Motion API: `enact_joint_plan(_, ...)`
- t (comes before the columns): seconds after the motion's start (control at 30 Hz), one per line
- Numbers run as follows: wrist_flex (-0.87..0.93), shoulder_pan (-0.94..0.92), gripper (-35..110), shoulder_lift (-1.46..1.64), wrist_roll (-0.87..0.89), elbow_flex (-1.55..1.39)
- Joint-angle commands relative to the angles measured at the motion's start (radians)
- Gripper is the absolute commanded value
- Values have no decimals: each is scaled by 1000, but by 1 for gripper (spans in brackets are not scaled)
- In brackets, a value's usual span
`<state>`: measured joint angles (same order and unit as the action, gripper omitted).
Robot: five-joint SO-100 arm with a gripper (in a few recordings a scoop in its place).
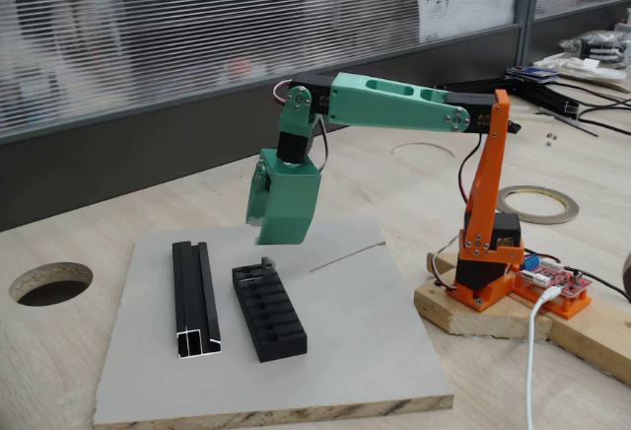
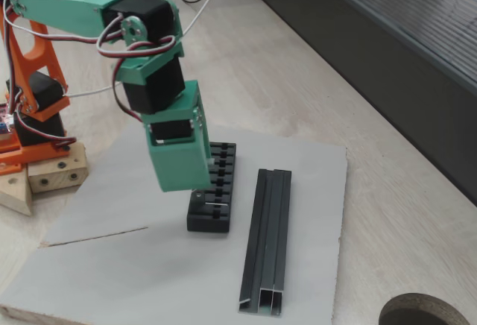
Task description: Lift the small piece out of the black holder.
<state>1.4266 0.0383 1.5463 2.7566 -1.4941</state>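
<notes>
The black holder (image 1: pixel 269 312) (image 2: pixel 214 191) lies on a grey board, its slotted top facing up. A tiny grey small piece (image 1: pixel 266 263) sticks up at the holder's far end in a fixed view. My green gripper (image 1: pixel 273 241) (image 2: pixel 188 188) hangs tip-down just above that end of the holder, a short gap over the piece. Its wide green body covers much of the jaws, but they are part open. Nothing shows held between them.
A longer black channel rail (image 1: pixel 195 297) (image 2: pixel 268 239) lies beside the holder on the grey board (image 1: pixel 345 351) (image 2: pixel 112 265). The orange arm base (image 1: pixel 488 272) stands on a wooden block. A round hole (image 1: pixel 49 282) cuts the tabletop; a tape roll (image 1: pixel 537 203) lies behind the base.
</notes>
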Motion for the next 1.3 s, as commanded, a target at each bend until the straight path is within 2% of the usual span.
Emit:
enact_joint_plan(0.0,17,17,38,9,-40,2)
enact_joint_plan(0.37,2,5,38,12,-34,-170)
enact_joint_plan(0.77,-12,3,38,6,-32,-167)
enact_joint_plan(1.0,-132,3,38,6,-31,-179)
enact_joint_plan(1.27,-124,3,38,-48,-31,-181)
